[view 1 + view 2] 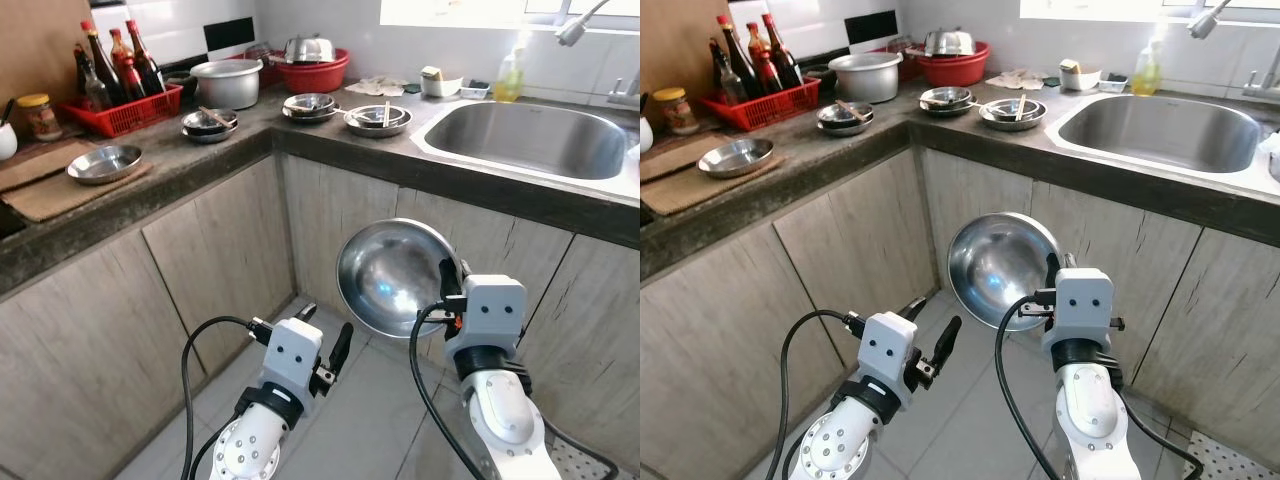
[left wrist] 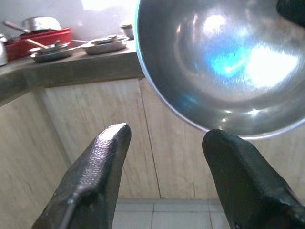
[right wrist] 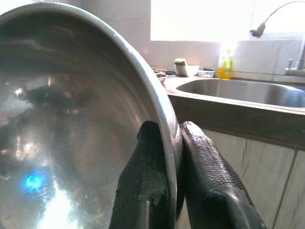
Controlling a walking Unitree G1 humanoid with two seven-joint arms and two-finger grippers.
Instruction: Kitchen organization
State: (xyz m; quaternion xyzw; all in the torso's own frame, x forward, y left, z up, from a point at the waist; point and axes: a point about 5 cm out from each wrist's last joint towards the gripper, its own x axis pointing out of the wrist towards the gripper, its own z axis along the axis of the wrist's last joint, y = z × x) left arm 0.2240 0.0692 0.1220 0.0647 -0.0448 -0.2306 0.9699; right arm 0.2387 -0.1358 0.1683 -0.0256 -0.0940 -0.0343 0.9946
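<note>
The right gripper (image 3: 164, 157) is raised in front of the cabinets (image 1: 230, 250) below the counter (image 1: 180, 165), its fingers (image 3: 143, 181) pinched on the rim of a bowl (image 1: 392, 272). The bowl is shiny steel, round and deep, held on edge in the air with its hollow facing the robot, below and short of the sink (image 1: 530, 135). The left gripper (image 2: 164, 157) is lower and to the bowl's left, fingers spread and holding nothing.

Daylight is pouring from the window (image 3: 200, 19), blowing out white; glare is glinting inside the steel bowl (image 2: 228, 62); focus is holding sharp.
</note>
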